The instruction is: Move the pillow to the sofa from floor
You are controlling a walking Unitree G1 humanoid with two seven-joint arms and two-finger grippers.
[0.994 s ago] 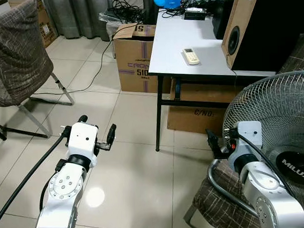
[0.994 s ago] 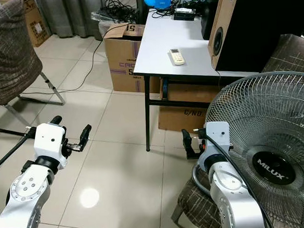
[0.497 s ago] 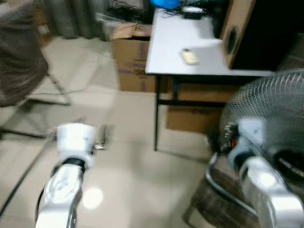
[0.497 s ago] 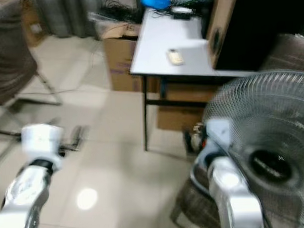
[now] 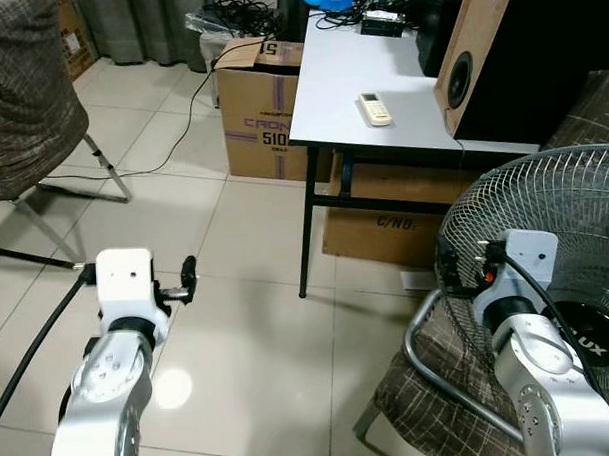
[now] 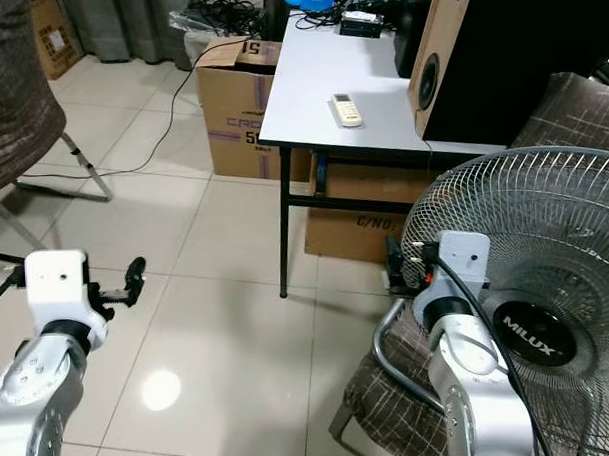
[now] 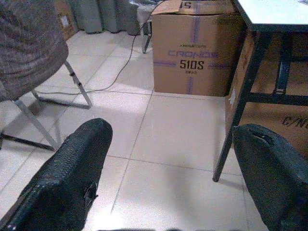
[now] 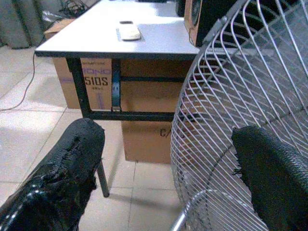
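With the left gripper (image 7: 168,192) and right gripper (image 8: 168,183) both spread wide and empty, the task looks barely begun.

- We see a glossy pale tiled floor (image 5: 248,340), reflecting a lamp.
- Matt white table top (image 5: 350,96) on black metal legs.
- Brown cardboard box (image 5: 265,109), matt paper.
- Silver wire-metal fan guard (image 5: 555,239).
- Brown woven-cloth chair (image 5: 20,98) on a chrome tube frame.
- Our gripper fingers (image 7: 72,178) are rough black rubber.
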